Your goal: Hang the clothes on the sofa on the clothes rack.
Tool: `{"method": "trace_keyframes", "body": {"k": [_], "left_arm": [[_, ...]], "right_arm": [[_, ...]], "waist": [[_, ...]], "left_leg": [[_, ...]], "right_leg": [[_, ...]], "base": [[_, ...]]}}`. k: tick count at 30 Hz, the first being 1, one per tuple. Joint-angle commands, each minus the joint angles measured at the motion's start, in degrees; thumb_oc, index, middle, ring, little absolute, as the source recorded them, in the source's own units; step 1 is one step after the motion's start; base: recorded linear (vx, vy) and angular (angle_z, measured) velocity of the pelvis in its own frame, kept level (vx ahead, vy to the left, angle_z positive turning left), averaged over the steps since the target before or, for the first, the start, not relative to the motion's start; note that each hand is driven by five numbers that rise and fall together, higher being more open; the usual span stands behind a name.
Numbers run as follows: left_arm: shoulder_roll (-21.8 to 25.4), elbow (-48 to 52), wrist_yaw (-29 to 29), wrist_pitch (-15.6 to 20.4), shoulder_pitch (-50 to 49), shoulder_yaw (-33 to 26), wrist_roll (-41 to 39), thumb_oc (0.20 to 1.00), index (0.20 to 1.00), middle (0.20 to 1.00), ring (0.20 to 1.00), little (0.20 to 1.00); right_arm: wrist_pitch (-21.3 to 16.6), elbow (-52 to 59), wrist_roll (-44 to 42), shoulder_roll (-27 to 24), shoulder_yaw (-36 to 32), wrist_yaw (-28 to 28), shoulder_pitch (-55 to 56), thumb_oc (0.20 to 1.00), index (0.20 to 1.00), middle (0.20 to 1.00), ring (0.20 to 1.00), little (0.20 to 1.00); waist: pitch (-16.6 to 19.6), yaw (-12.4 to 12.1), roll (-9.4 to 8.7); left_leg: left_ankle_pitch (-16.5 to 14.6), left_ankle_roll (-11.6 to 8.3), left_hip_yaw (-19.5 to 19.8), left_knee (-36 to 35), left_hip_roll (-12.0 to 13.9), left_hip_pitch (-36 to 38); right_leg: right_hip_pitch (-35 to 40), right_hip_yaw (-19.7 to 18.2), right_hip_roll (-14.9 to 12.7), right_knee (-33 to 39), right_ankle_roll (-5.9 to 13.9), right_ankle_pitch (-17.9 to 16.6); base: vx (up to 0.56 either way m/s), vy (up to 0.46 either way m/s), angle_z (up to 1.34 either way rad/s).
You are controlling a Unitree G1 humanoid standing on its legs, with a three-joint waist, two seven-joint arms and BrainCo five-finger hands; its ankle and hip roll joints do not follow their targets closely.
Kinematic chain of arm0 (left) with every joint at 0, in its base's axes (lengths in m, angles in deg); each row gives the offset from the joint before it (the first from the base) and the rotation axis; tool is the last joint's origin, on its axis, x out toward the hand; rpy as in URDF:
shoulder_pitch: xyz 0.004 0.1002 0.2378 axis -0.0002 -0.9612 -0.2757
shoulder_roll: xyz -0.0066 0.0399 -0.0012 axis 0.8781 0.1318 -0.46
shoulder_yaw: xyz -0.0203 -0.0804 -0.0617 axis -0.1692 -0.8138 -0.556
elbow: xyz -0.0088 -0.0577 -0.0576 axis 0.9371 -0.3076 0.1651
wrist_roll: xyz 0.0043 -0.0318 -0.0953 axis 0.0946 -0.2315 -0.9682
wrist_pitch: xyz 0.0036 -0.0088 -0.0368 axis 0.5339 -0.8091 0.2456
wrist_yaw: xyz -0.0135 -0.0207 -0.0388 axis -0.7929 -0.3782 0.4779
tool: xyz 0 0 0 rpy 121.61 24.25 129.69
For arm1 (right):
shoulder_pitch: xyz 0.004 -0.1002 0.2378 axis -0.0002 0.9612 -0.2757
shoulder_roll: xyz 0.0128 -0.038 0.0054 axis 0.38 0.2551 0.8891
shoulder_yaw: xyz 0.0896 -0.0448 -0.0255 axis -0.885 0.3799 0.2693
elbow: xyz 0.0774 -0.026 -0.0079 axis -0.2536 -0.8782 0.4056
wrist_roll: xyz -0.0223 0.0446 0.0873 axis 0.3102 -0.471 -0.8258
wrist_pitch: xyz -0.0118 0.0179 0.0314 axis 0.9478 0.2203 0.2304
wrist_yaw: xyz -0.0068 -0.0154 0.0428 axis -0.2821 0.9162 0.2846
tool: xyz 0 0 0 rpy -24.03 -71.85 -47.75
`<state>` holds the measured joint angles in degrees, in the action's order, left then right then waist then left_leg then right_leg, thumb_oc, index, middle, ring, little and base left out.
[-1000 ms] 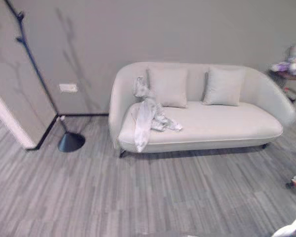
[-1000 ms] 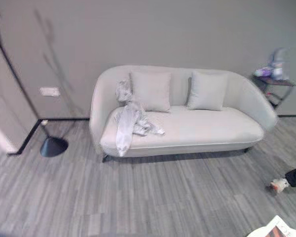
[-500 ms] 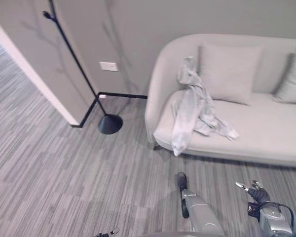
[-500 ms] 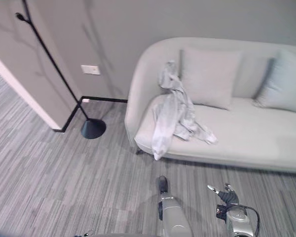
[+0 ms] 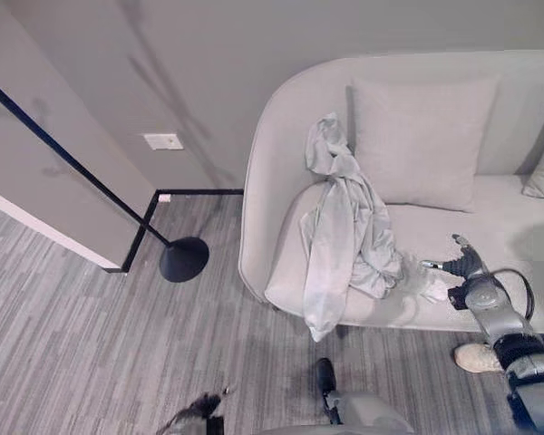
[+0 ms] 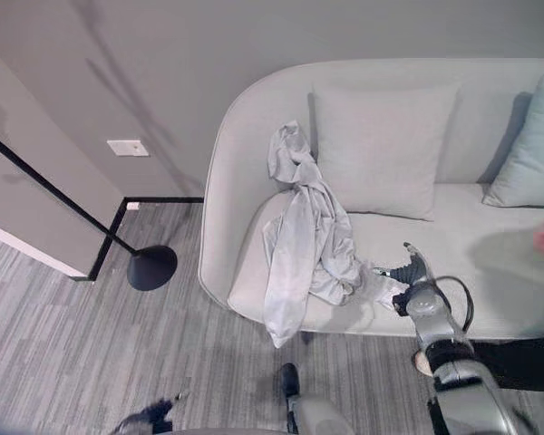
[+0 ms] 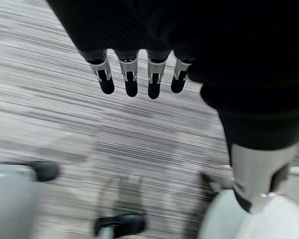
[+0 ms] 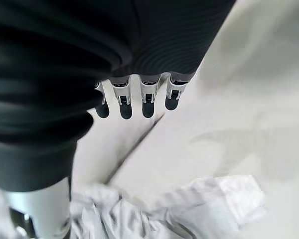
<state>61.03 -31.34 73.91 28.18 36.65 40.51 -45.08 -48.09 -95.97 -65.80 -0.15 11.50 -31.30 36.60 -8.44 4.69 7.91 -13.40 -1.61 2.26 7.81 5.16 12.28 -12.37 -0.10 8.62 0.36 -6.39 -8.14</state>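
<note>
A light grey garment (image 5: 340, 227) is draped over the left end of the pale sofa (image 5: 272, 163), its top against the backrest and its lower end hanging past the seat's front edge. My right hand (image 5: 462, 265) hovers open over the seat, just right of the garment's crumpled end (image 8: 189, 209), holding nothing. My left hand (image 7: 131, 79) hangs open above the floor, at the lower left in the eye views (image 5: 199, 415). The black clothes rack (image 5: 63, 159) leans from the upper left down to its round base (image 5: 183, 259) by the wall corner.
Two cushions (image 5: 417, 136) (image 6: 526, 145) lean on the backrest. A person's shoe (image 5: 476, 356) and dark trouser leg (image 6: 517, 349) are on the striped floor before the sofa's right part. A wall outlet (image 5: 163, 141) sits between rack and sofa.
The camera has come nearer to the sofa's left end. My right hand has risen from above the floor to over the seat beside the garment.
</note>
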Motion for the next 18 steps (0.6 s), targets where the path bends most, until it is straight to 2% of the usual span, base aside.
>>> {"method": "trace_keyframes", "body": {"k": [1, 2, 11, 13, 14, 16, 18], "left_arm": [[0.6, -1.6, -1.1, -0.2, 2.2, 1.0, 2.1, 1.000, 1.000, 1.000, 1.000, 1.000], [0.2, -1.3, -1.1, -0.2, 3.9, 1.1, 2.3, 1.000, 1.000, 1.000, 1.000, 1.000], [0.2, -1.3, -1.1, -0.2, 3.9, 1.1, 2.3, 1.000, 1.000, 1.000, 1.000, 1.000], [1.1, -1.2, -1.5, -0.1, 6.3, 0.3, 2.0, 1.000, 1.000, 1.000, 1.000, 1.000], [1.0, 6.6, -0.5, 2.0, -2.2, -2.2, 3.6, 1.000, 1.000, 1.000, 1.000, 1.000], [2.2, 4.6, -1.5, 1.2, -2.9, -3.6, 3.7, 1.000, 1.000, 1.000, 1.000, 1.000], [2.5, 3.1, -2.6, 0.7, 1.1, -5.2, 2.1, 1.000, 1.000, 1.000, 1.000, 1.000]], "right_arm": [[-0.8, -5.2, -2.9, 2.5, 1.4, -0.7, -6.6, 1.000, 1.000, 1.000, 1.000, 1.000], [-0.2, -10.9, -3.9, 4.5, 5.5, -0.3, -11.9, 1.000, 1.000, 1.000, 1.000, 1.000], [-0.2, -10.9, -3.9, 4.5, 5.5, -0.3, -12.0, 1.000, 1.000, 1.000, 1.000, 1.000], [1.0, -17.7, -4.3, 6.8, 10.0, 0.6, -17.3, 1.000, 1.000, 1.000, 1.000, 1.000], [1.7, -23.0, -4.1, 6.4, 11.4, 0.6, -20.8, 1.000, 1.000, 1.000, 1.000, 1.000], [1.3, -24.3, -3.8, 6.5, 12.1, -0.8, -23.3, 1.000, 1.000, 1.000, 1.000, 1.000], [1.5, -24.2, -3.5, 7.3, 12.0, -1.4, -20.3, 1.000, 1.000, 1.000, 1.000, 1.000]], "waist": [[-3.1, 0.8, 1.58], [-5.5, 0.6, 2.10], [-5.6, 0.6, 2.10], [-8.9, 0.2, 2.32], [-13.7, -2.3, 4.28], [-14.3, -3.0, 4.87], [-14.1, -0.9, 5.31]], "left_leg": [[16.1, 1.43, 0.4, -11.8, 5.5, -0.4], [16.2, 1.44, 0.4, -11.1, 6.2, -1.9], [16.2, 1.44, 0.4, -11.1, 6.2, -1.9], [16.8, 1.26, 0.7, -11.1, 7.2, -3.1], [17.7, 1.08, 1.4, -11.7, 8.3, -5.2], [18.0, 0.95, 1.4, -12.5, 8.3, -5.7], [16.6, 0.72, 0.8, -12.8, 8.3, -6.1]], "right_leg": [[-7.5, -3.6, -9.1, -8.7, 11.95, -0.9], [-10.0, -4.4, -8.7, -10.8, 12.36, -0.9], [-10.0, -4.4, -8.7, -10.8, 12.36, -0.9], [-12.9, -5.1, -8.2, -13.0, 12.71, -1.3], [-15.8, -5.4, -8.0, -15.6, 13.23, -1.3], [-16.7, -5.4, -7.9, -15.7, 13.33, -1.3], [-18.2, -5.0, -7.5, -16.4, 13.14, -1.2]], "base": [[-0.02, 0.016, -0.09], [-0.02, 0.017, -0.12], [0.00, 0.001, 0.03], [-0.01, -0.017, -0.02], [0.00, 0.000, 0.00], [0.02, 0.064, 0.30], [0.05, 0.062, 0.32]]}}
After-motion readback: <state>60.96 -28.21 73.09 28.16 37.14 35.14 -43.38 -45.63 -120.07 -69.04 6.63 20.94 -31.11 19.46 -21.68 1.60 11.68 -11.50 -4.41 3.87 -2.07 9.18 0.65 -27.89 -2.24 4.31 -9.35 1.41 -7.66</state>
